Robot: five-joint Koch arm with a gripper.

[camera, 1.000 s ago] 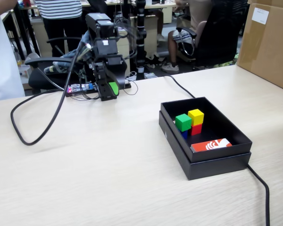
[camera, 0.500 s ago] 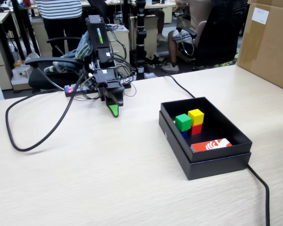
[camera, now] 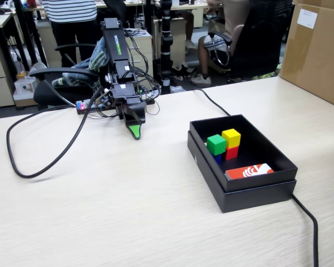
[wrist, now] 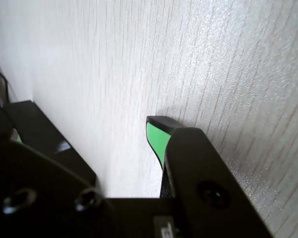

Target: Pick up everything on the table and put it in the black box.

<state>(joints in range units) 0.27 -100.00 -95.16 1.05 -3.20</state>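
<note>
Because all four cubes already sit together in the black box [camera: 278, 188], I judge the collecting done. The green cube [camera: 216, 144] and yellow cube [camera: 231, 137] rest on top, the red cube [camera: 232, 152] under the yellow, and the blue cube [camera: 217, 158] shows only as a sliver beneath the green, so I may be misjudging how squarely they stack. They are plain, solid-coloured and equal in size, huddled toward the box's far-left corner. A red-and-white card [camera: 249, 171] leans by the near wall. The box stands toward the right edge of the desk [camera: 100, 211], with a brown carton [camera: 317, 50] at the far right corner. My gripper [camera: 134, 132] hangs empty near the far edge, well apart from the box, tip pointing down at bare wood. In the wrist view the gripper [wrist: 156, 136] shows two green-lined fingers apart, so I can tell that it is open.
</note>
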